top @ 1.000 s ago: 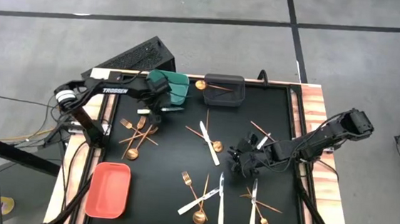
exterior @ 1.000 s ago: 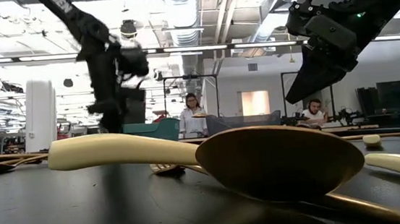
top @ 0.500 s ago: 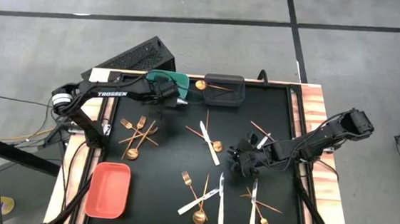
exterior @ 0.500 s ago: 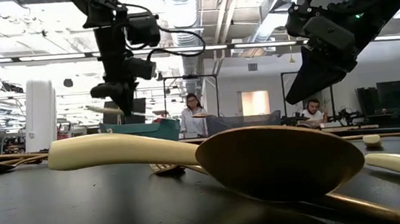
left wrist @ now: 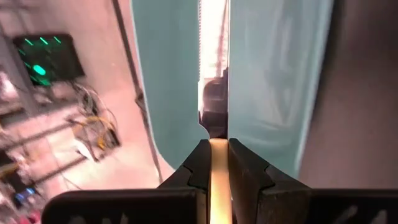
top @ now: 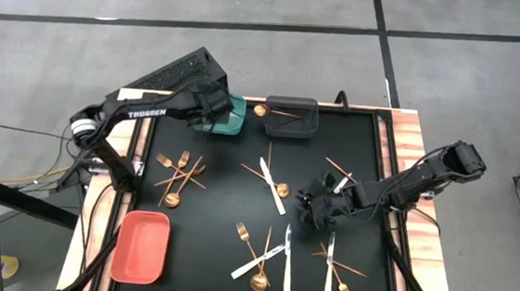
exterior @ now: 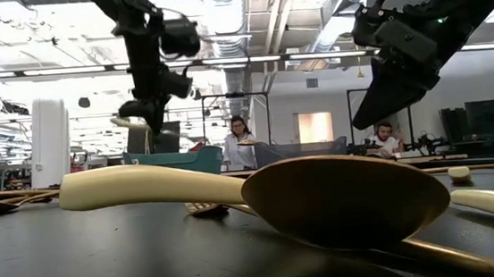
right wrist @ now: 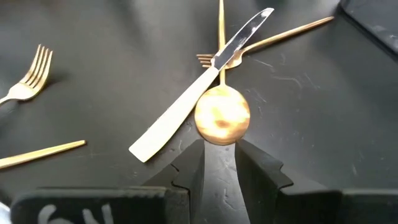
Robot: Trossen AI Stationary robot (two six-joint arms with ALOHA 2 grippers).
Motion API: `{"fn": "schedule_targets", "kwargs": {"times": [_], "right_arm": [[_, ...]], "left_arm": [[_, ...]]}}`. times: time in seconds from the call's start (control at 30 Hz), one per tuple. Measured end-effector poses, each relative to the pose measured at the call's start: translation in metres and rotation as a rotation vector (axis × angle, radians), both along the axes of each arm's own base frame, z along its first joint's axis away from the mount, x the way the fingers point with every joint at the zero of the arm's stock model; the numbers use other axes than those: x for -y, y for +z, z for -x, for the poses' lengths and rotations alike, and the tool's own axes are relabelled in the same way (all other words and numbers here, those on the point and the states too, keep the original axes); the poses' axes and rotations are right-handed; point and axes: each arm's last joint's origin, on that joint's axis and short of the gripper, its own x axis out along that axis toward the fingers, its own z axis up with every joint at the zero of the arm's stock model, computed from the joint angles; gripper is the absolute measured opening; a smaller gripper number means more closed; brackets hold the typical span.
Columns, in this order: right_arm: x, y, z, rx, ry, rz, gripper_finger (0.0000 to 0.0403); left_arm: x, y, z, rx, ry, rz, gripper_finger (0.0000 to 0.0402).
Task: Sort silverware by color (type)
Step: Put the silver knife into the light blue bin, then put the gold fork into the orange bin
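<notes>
One white knife (left wrist: 213,74) sits clamped in the left end effector (left wrist: 218,163).

Both arms were dark, nearly black, built of blocky jointed segments. The left arm (top: 146,113) bore white "TROSSEN" lettering along its forearm and a pale ring near its base joint. The right arm (top: 425,177) ended in a bulky, angular wrist housing. Thin black cables looped beside the links in the low view.
</notes>
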Motion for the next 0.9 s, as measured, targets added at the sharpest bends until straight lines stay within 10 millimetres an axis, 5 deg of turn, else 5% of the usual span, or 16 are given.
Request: {"fn": "schedule_targets", "kwargs": {"times": [0.17,0.57,0.9], "right_arm": [[0.006,0.000,-0.001,-0.020,0.012,0.012,0.0117],[0.011,0.021,0.011,0.014,0.048,0.013,0.0117],[0.064,0.102,0.025,0.226,-0.055,0.238,0.0117]], "left_arm": [[-0.027,-0.020,-0.002,0.032,0.052,0.022,0.0026],[-0.062,-0.049,0.004,0.014,0.174,-0.007,0.0147],[-0.064,-0.017,0.035,0.138,0.382,-0.021,0.0166]]}}
